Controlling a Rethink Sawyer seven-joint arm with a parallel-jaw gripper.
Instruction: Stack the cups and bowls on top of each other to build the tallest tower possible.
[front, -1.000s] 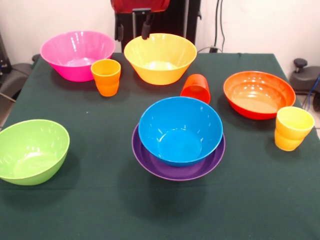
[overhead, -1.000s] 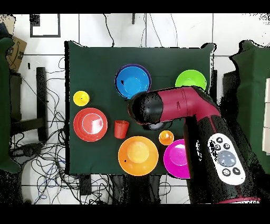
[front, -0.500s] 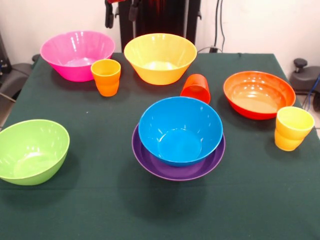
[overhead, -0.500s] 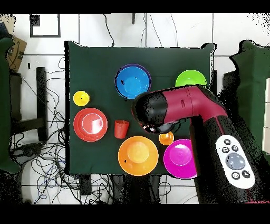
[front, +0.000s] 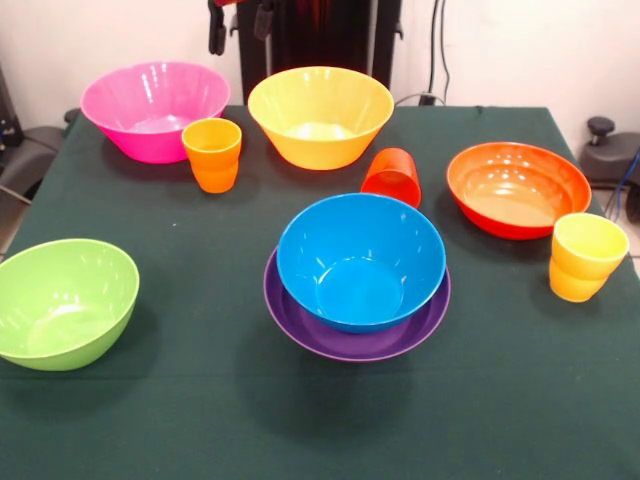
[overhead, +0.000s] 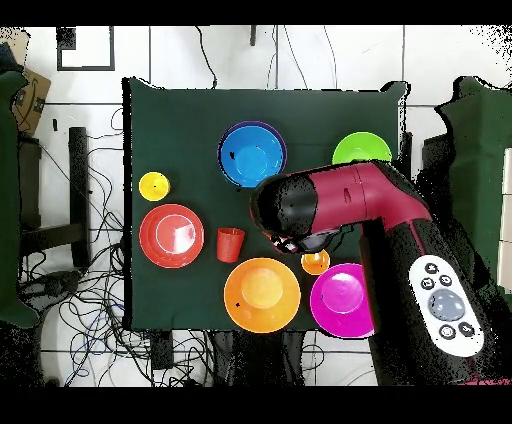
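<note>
My gripper (front: 240, 24) hangs open and empty at the top edge, high above the gap between the pink bowl (front: 155, 105) and the yellow bowl (front: 320, 115). The ribbed orange cup (front: 212, 153) stands upright in front of them. Mid-table, the blue bowl (front: 360, 260) sits nested in the wide purple bowl (front: 300, 325), forming a low tower. The red-orange cup (front: 392, 176) looks tipped beside the orange-red bowl (front: 517, 187). The yellow cup (front: 585, 256) stands at the right edge and the green bowl (front: 62, 300) at the left.
In the overhead view the red arm (overhead: 340, 200) covers the table (overhead: 180, 120) between the blue bowl (overhead: 250, 155), the green bowl (overhead: 360, 148) and the pink bowl (overhead: 338, 300), half hiding the orange cup (overhead: 315, 264). Cables trail around the table.
Over the last second the gripper rose and shifted left in the front view, toward the pink bowl. It has barely moved in the last half second. No bowl or cup moved.
</note>
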